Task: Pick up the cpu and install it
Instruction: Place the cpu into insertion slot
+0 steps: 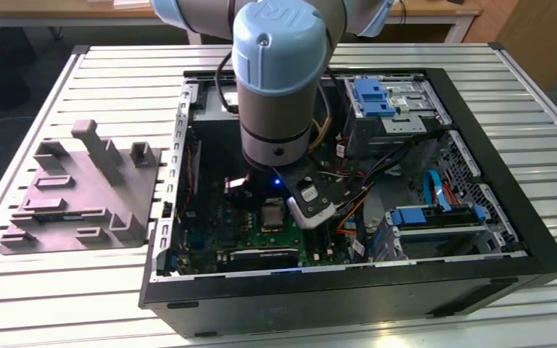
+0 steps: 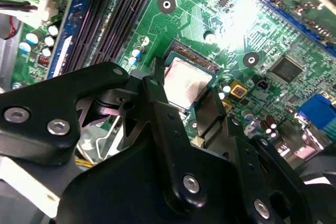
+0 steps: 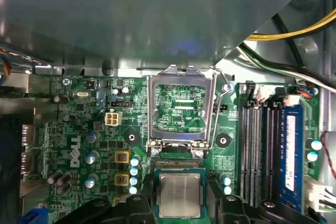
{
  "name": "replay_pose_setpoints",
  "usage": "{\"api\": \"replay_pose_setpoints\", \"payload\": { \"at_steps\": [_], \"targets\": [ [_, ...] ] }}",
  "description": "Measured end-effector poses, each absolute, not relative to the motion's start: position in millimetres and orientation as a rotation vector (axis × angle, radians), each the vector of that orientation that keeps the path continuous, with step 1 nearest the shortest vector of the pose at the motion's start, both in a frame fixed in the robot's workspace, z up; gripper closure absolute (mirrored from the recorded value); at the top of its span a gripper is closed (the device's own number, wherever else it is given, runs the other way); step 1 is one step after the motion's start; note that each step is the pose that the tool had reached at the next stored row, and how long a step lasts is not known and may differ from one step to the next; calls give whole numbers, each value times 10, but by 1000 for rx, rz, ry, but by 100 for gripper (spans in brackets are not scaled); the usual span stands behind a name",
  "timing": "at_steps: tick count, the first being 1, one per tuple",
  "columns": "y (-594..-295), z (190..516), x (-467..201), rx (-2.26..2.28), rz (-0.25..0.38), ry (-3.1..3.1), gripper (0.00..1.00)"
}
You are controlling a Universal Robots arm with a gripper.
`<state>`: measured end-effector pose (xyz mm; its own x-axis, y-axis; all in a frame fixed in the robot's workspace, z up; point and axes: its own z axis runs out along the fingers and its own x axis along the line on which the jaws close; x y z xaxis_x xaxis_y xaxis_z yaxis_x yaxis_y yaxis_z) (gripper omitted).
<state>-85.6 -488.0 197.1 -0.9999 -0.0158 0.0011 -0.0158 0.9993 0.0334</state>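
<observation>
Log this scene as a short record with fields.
gripper: inside the computer case, shut on the cpu
cpu: level, at the socket; cannot tell whether it is fully seated
metal frame: swung open, next to the socket
grey tray: on the table, on the exterior view's left of the computer case
</observation>
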Motion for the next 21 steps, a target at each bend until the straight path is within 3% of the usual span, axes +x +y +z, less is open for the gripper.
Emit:
{"api": "replay_pose_setpoints", "payload": {
  "at_steps": [21],
  "targets": [
    [-4880, 1860, -869, 25, -52, -3139, 53]
  ]
}}
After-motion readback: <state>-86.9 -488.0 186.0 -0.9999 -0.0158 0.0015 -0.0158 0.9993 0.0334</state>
